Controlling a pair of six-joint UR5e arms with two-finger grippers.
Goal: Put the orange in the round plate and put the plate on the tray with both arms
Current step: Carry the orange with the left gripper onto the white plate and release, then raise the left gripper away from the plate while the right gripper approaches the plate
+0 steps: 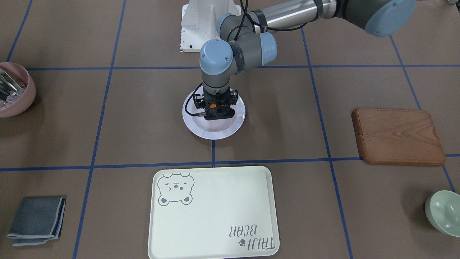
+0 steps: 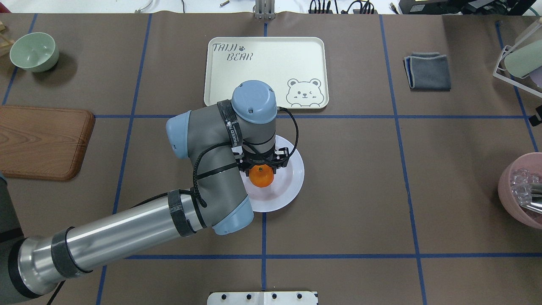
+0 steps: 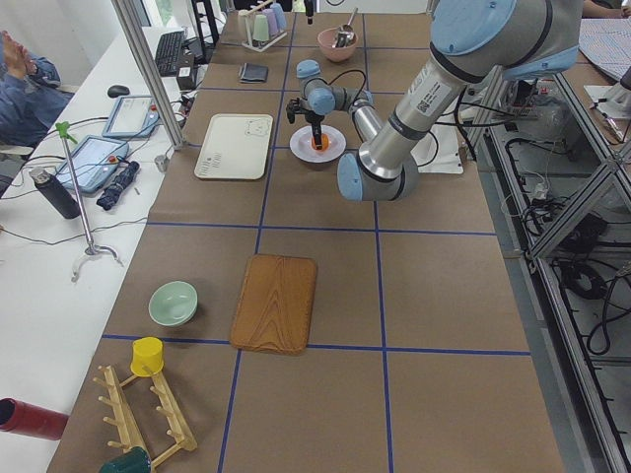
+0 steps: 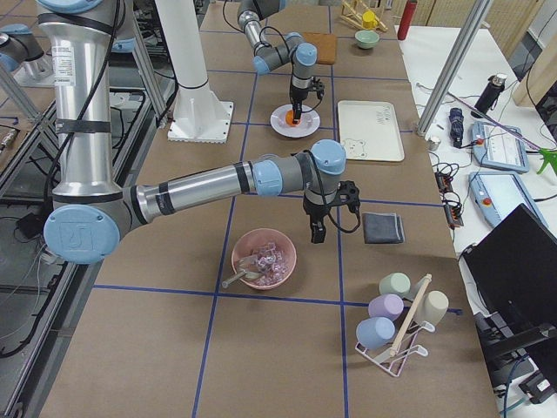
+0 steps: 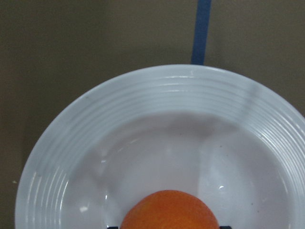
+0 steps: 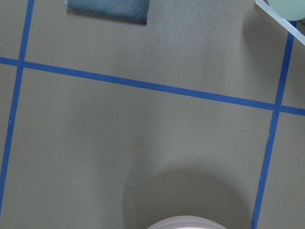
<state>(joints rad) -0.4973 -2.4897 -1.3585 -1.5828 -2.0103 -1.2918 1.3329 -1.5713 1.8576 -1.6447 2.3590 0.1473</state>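
Holds the orange (image 2: 260, 178) clamped between the fingers of the left tool (image 1: 215, 112), pointing straight down over the well of the round plate (image 2: 292, 180); cannot tell whether fruit touches plate. Reaches in with the left arm (image 2: 127, 237), bent sharply at the wrist. Finds the plate on the brown surface (image 2: 360, 190) beside a blue tape line, near the tray (image 2: 262, 72) but apart from it. Hangs the right tool (image 4: 318, 228) over the surface between the pink bowl (image 4: 264, 259) and a folded grey cloth (image 4: 383, 228), well apart from the plate; its fingers are apart. Shows also, off to the robot's left, a wooden board (image 2: 42, 142) and a green bowl (image 2: 34, 51)
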